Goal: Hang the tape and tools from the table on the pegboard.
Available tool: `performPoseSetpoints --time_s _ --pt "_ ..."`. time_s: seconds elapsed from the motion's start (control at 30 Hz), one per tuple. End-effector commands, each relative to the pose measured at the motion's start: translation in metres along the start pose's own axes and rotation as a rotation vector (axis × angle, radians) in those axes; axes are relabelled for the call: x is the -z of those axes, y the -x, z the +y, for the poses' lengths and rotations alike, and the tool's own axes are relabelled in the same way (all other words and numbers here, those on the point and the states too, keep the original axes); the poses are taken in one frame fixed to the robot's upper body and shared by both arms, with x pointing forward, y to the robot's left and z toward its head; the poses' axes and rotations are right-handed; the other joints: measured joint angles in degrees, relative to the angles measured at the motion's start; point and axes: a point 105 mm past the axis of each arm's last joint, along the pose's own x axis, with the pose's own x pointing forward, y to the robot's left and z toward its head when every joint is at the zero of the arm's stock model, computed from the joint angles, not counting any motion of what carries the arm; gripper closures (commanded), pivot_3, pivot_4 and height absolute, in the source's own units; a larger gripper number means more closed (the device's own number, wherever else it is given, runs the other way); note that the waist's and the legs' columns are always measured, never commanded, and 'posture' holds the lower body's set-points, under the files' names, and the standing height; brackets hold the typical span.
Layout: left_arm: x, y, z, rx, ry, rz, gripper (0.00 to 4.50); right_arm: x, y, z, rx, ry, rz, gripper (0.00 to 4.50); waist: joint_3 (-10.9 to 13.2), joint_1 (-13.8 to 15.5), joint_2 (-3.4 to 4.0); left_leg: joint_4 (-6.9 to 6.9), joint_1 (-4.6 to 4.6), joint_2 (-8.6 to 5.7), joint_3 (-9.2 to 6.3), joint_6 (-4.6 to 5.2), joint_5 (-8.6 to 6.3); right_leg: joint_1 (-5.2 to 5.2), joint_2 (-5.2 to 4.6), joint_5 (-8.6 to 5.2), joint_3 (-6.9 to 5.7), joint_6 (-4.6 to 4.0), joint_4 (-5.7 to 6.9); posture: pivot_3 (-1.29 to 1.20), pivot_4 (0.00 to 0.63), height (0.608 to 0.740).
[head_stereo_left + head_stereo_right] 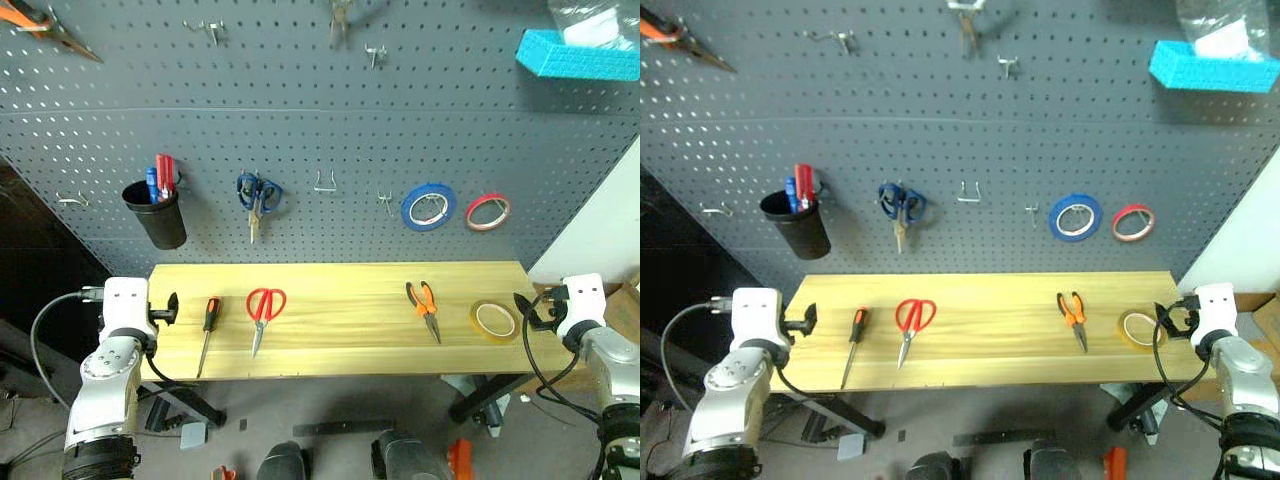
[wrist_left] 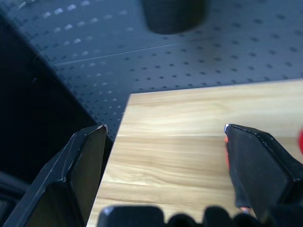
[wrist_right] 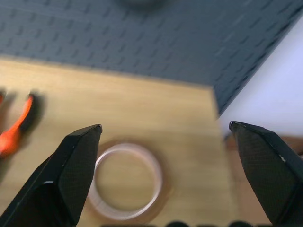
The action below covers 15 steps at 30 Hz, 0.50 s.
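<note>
no readable brand or writing on anything. tabletop [image 1: 340, 340] carries, left to right: screwdriver [image 1: 207, 331], red-handled scissors [image 1: 263, 313], pliers [image 1: 424, 306], tan tape ring [image 1: 494, 320] lying flat near the right end – all well apart from each other. pegboard [image 1: 300, 130] behind already holds a black cup [image 1: 158, 212] w/ pens, blue-handled scissors [image 1: 258, 196], blue tape [image 1: 429, 207], red tape [image 1: 488, 211], plus bare hooks [image 1: 325, 184] between. left gripper [image 1: 172, 306] sits at the tabletop's left end, fingers spread, grasping nothing; right gripper [image 1: 524, 309] just beside the tan ring at the right end, fingers spread wide, empty too. right wrist view adds a close look – the ring lies between its fingers [image 3: 71, 175], untouched, pliers handle off to one side. left wrist view shows the tabletop's corner & cup base above.
</note>
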Motion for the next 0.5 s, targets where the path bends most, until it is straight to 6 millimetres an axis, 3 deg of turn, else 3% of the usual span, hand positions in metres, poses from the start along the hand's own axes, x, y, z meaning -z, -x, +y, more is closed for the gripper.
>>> performPoseSetpoints --time_s 0.03,0.07,0.2,0.27,0.5 --pt "-0.04 0.003 -0.038 0.175 -0.072 -0.11 0.22 -0.015 0.007 0.008 -0.034 0.003 -0.002 0.0 1.51 0.41 0.06 -0.01 -0.11 0.01 0.02 0.0 0.0 -0.09 -0.01 0.0 0.04 0.0 -0.01 -0.07 0.273 0.74" --pt "-0.049 0.006 -0.061 0.29 -0.082 -0.132 0.22 -0.014 0.008 0.013 -0.061 0.001 0.023 0.0 2.49 0.51 0.04 -0.01 -0.14 0.03 0.03 0.02 -0.01 -0.12 -0.02 0.0 0.04 0.01 0.0 -0.07 0.292 0.74" --pt "-0.073 0.024 -0.116 0.606 -0.079 -0.173 0.22 -0.015 0.01 0.03 -0.143 0.01 0.092 0.0 5.29 0.55 0.03 -0.01 -0.51 0.08 0.07 0.08 -0.05 -0.45 -0.02 -0.03 0.1 0.07 0.0 -0.09 0.345 0.74" --pt "-0.088 0.039 -0.149 0.796 -0.071 -0.209 0.22 -0.016 0.006 0.036 -0.177 0.019 0.123 0.0 6.34 0.42 0.05 0.0 -1.12 0.07 0.19 0.1 -0.06 -1.12 -0.01 0.18 0.2 0.43 0.11 -0.1 0.359 0.74" --pt "-0.112 0.063 -0.199 1.124 -0.21 -0.3 0.22 -0.028 -0.022 0.035 -0.175 0.03 0.18 0.0 9.49 -0.7 -0.3 0.01 -1.19 0.0 0.66 0.34 -0.21 -1.33 -0.01 0.16 0.74 0.65 0.05 -0.12 0.386 0.74"
